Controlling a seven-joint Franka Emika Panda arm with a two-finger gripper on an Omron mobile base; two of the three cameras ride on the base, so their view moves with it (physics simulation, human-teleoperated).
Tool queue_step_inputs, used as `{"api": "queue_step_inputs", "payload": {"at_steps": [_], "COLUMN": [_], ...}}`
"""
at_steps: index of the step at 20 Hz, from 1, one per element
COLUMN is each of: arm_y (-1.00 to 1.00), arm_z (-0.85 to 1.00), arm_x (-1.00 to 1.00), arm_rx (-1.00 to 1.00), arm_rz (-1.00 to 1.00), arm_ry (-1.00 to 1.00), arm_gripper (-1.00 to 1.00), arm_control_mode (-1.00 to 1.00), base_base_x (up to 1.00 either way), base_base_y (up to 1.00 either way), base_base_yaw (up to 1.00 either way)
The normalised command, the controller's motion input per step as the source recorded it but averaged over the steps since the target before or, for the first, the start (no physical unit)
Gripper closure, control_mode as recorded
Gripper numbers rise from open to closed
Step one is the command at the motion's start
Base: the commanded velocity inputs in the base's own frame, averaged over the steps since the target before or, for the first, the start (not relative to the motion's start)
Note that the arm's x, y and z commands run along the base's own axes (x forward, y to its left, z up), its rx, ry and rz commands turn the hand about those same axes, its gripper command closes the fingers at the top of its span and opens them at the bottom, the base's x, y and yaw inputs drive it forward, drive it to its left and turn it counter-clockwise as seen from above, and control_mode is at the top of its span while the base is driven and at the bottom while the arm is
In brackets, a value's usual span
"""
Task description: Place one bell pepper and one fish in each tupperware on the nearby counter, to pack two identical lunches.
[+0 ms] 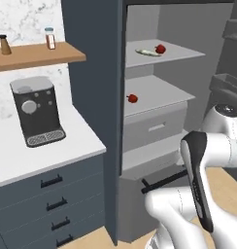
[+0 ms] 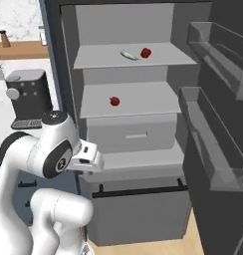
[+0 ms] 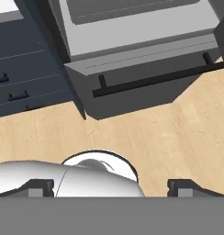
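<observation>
The gripper (image 3: 109,188) is wide open, empty, over the wooden floor. On the top fridge shelf (image 2: 168,57) the fish (image 2: 127,55) lies flat, long axis left-right, beside a red bell pepper (image 2: 146,52). A second pepper (image 2: 114,101) sits one shelf below.

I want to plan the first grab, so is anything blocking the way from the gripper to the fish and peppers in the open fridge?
Nothing visible blocks them. The fridge door is open; the fish and one bell pepper lie exposed on the top shelf, another pepper on the shelf below. The open gripper points at the floor, well below them.
</observation>
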Motion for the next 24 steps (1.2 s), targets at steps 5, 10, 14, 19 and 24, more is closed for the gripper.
{"api": "queue_step_inputs", "payload": {"at_steps": [5,10,14,19,24], "arm_y": [0.00,0.00,0.00,0.00,0.00], "arm_z": [0.00,0.00,0.00,0.00,0.00], "arm_x": [0.00,0.00,0.00,0.00,0.00], "arm_rx": [0.00,0.00,0.00,0.00,0.00], "arm_rz": [0.00,0.00,0.00,0.00,0.00], "arm_ry": [0.00,0.00,0.00,0.00,0.00], "arm_gripper": [-1.00,-1.00,-1.00,-1.00,-1.00], "arm_control_mode": [1.00,1.00,1.00,1.00,1.00], "base_base_x": [0.46,0.42,0.50,0.27,0.19], "base_base_y": [-0.41,-0.02,0.00,-0.14,-0.21], "base_base_yaw": [0.19,0.14,0.21,0.24,0.27]}}
